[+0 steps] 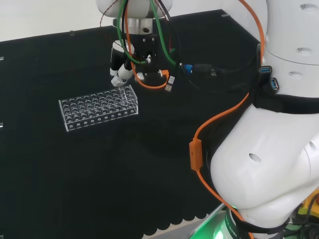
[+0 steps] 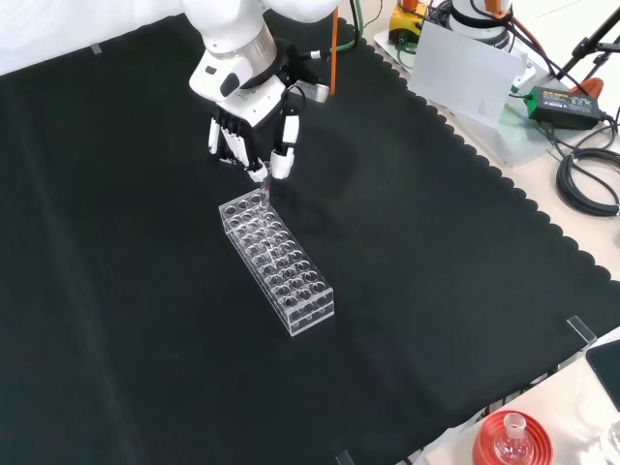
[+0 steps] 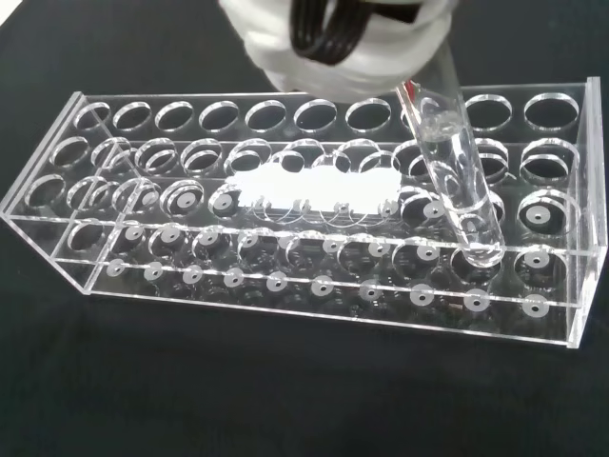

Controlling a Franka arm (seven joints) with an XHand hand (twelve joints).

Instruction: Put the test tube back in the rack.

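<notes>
A clear plastic test tube rack [image 2: 278,263] with several rows of holes lies on the black cloth; I also see this rack [image 1: 99,107] left of centre in the head view. The hand [image 2: 252,126] hangs over the rack's far end, fingers curled downward and pinching a clear test tube [image 2: 263,191]. Up close, the test tube [image 3: 457,181] is tilted, its rounded bottom down among the holes near one end of the rack [image 3: 285,219]. A blurred white part of the hand [image 3: 333,38] sits above it. Every other hole looks vacant.
The arm's white links [image 1: 269,149] fill the right of the head view, with an orange cable [image 1: 199,149] hanging along them. In the front view a red ribbed stand with a flask [image 2: 511,441] sits at the bottom right, off the cloth's scalloped edge. A power brick and cables [image 2: 567,102] lie at the upper right.
</notes>
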